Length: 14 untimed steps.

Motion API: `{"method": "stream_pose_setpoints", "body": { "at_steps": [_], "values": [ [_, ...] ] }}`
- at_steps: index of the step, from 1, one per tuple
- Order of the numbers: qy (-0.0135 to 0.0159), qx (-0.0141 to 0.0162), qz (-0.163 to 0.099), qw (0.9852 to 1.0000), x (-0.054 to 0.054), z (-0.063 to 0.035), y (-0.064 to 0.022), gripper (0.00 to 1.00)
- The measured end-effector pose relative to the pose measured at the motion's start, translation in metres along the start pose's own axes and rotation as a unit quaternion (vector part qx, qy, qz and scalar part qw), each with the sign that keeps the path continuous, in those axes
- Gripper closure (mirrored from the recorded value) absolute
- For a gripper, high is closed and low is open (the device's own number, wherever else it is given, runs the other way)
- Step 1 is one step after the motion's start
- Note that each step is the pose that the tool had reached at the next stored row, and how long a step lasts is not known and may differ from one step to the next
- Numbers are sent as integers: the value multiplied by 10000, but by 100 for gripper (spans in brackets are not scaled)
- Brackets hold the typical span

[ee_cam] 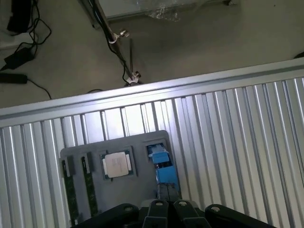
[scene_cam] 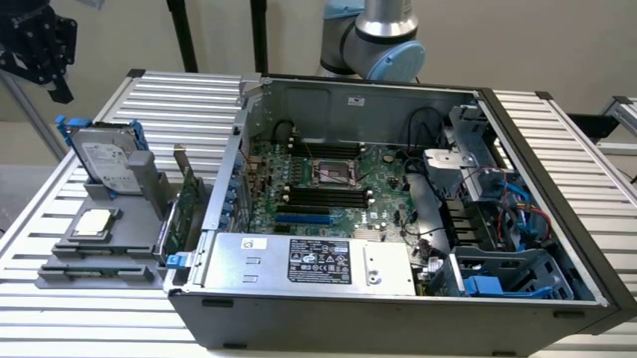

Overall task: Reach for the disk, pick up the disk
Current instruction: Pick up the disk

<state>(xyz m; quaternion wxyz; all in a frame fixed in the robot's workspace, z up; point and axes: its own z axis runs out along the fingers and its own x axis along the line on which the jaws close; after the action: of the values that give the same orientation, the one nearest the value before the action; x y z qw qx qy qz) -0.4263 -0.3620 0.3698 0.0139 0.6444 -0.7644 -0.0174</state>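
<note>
The disk (scene_cam: 104,158) stands upright in a grey holder (scene_cam: 100,246) on the slatted table, at the exterior view's left, beside the open computer case. It is silver-grey with a white label and a bright blue carrier. My gripper (scene_cam: 40,48) hangs high above and behind the disk, well apart from it. The wrist view looks down on the holder (ee_cam: 137,147). The disk's blue carrier edge (ee_cam: 162,166) shows close to my gripper (ee_cam: 169,209). Nothing is held.
A small square processor chip (scene_cam: 92,221) (ee_cam: 117,164) lies in the holder beside the disk, with memory sticks (ee_cam: 69,190) slotted further along. The open computer case (scene_cam: 398,194) takes up the table's middle. Beyond the table edge (ee_cam: 142,92), cables and a stand leg lie on the floor.
</note>
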Motion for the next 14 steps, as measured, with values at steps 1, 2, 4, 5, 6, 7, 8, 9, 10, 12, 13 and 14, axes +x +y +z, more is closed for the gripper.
{"method": "stream_pose_setpoints", "body": {
  "at_steps": [1,2,4,5,6,7,8,9,10,12,13,14],
  "values": [
    [1,14,-25,10000,-9,5,1,89],
    [0,32,-53,10000,-19,11,3,89],
    [3,69,-134,9999,-38,23,6,89],
    [5,79,-190,9998,-44,26,7,89],
    [7,80,-253,9996,-51,28,8,89],
    [10,80,-324,9994,-54,29,9,89],
    [12,80,-393,9992,-56,31,9,89],
    [15,80,-455,9989,-60,31,10,89],
    [17,80,-517,9986,-62,33,12,88],
    [25,79,-596,9982,-62,39,19,82],
    [27,79,-604,9981,-62,42,20,76],
    [27,79,-609,9981,-62,49,20,76]
  ]
}}
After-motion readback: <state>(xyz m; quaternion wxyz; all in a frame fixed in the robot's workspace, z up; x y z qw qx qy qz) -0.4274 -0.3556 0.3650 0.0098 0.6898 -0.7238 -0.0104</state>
